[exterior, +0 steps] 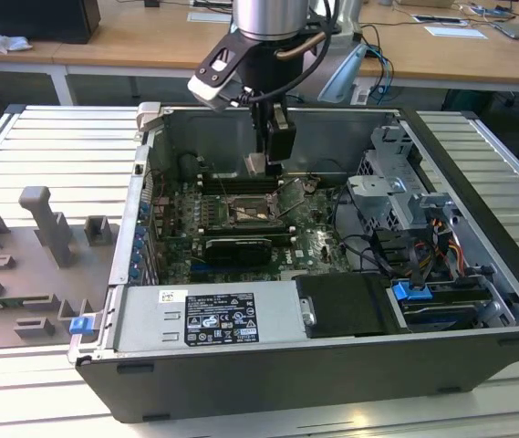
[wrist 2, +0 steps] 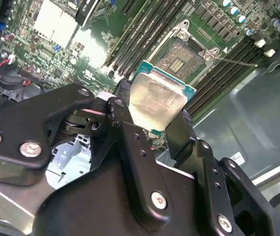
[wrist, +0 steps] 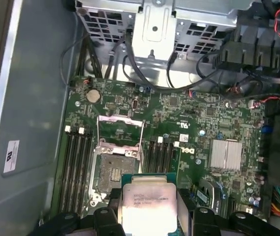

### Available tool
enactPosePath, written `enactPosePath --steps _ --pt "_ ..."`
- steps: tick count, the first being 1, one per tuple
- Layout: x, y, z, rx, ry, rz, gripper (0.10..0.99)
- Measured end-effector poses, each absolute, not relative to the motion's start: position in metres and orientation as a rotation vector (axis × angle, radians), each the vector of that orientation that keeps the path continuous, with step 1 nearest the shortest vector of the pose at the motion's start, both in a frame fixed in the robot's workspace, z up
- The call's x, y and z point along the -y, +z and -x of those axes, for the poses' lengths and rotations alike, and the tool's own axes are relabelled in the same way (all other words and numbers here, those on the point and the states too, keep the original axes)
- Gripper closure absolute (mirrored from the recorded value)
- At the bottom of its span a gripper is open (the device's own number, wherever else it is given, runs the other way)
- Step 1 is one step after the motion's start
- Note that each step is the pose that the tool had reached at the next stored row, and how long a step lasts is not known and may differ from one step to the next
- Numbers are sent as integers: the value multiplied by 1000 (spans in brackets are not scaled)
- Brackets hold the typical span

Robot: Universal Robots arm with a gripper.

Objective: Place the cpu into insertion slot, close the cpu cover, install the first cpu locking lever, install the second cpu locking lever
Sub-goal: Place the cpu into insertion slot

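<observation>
My gripper (exterior: 269, 162) hangs inside the open computer case, shut on the cpu (exterior: 254, 165). In both wrist views the cpu (wrist 2: 155, 100) (wrist: 147, 202) shows its silvery face with green edges, clamped between the black fingers (wrist 2: 121, 92). The insertion slot (wrist: 114, 170) (wrist 2: 181, 56) (exterior: 244, 213) is a dark, bare square socket on the green board, just below and beside the chip. The cpu cover (wrist: 120, 129) stands flipped open at the socket's edge. A thin metal locking lever (wrist 2: 234, 62) sticks out past the socket.
Long black memory slots (wrist: 76, 164) flank the socket. A black expansion card (exterior: 236, 248) lies nearer the power supply (exterior: 209, 319). A metal drive cage (exterior: 396, 192) and cables fill the exterior view's right. Grey fixtures (exterior: 49, 228) sit on the table outside the case.
</observation>
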State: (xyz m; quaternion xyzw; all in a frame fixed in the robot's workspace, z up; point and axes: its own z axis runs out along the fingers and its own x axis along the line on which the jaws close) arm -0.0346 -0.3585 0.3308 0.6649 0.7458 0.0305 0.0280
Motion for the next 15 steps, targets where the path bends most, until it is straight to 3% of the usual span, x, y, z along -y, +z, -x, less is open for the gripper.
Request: enactPosePath --steps 15 --pt "346 295 35 -2221 78 -2136 553"
